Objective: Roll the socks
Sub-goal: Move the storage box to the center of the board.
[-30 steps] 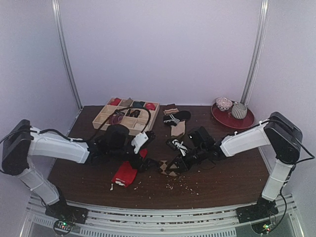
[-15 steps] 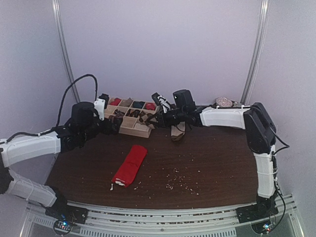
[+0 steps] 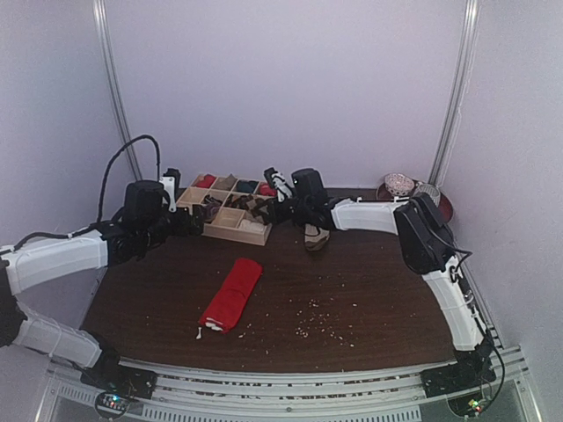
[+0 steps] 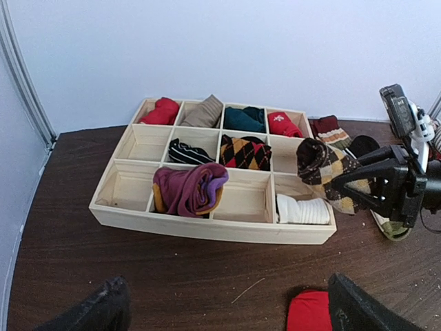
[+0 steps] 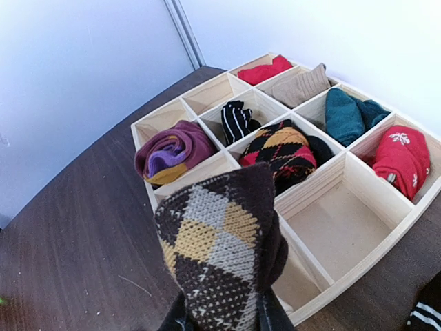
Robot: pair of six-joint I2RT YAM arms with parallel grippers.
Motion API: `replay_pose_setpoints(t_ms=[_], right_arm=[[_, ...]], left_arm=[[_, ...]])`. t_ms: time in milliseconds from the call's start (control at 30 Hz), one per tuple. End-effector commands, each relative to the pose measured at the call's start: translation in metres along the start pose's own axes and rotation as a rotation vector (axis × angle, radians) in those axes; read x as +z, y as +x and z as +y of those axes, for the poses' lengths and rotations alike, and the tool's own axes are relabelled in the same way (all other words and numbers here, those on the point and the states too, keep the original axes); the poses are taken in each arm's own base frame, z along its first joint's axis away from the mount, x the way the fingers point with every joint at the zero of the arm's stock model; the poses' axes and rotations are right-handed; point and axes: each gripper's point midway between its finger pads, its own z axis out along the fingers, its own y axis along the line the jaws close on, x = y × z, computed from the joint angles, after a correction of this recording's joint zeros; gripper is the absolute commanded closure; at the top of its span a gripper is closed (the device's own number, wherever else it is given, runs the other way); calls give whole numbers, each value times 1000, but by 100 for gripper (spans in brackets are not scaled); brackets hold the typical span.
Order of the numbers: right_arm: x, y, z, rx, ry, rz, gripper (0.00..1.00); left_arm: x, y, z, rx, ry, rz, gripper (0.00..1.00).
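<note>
1. While reaching in from the right, grips the brown argyle sock (image 4: 324,169) with the right pincer (image 4: 348,185), closed tight on it.
2. Holds that sock, bunched into a roll of tan and grey diamonds, in the air over the right end of the wooden tray (image 4: 207,231), touching nothing else; cannot tell which compartment sits directly below.
3. Spreads the left pincer (image 4: 227,309) wide open, holding nothing, near the tray and pointed at it.
4. Shows the red sock (image 3: 230,294) lying at a slant on the dark table (image 3: 369,290), in front of the tray and well apart from both pincers.
5. Shows rolled socks already in the tray: a white roll (image 4: 303,209) in the front right compartment, a purple and maroon roll (image 4: 189,189) in the front row, a black striped pair (image 4: 185,152) and a red-and-yellow argyle pair (image 4: 244,153) in the middle row, and red, tan, teal and red ones along the back.
6. Shows a tan sock (image 3: 315,236) on the table to the right of the tray, below the right arm.
</note>
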Motion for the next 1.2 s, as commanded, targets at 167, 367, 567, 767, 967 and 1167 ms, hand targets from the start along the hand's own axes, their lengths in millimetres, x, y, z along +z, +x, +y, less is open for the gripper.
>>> replay_pose_setpoints(t_ms=[167, 367, 567, 767, 967, 1167], right_arm=[[24, -3, -14, 36, 86, -1, 100], [34, 37, -10, 48, 124, 146, 100], [33, 81, 0, 75, 145, 296, 100], [16, 142, 17, 52, 173, 508, 100], [-22, 202, 33, 49, 175, 689, 100], [-68, 234, 50, 75, 177, 766, 100]], left_arm=[[4, 8, -14, -28, 91, 14, 4], [0, 13, -14, -19, 105, 31, 4], [-5, 16, -13, -11, 110, 41, 4], [-10, 17, -12, -10, 111, 40, 4], [-12, 16, -10, -8, 103, 34, 4], [-11, 18, -9, -4, 101, 40, 4]])
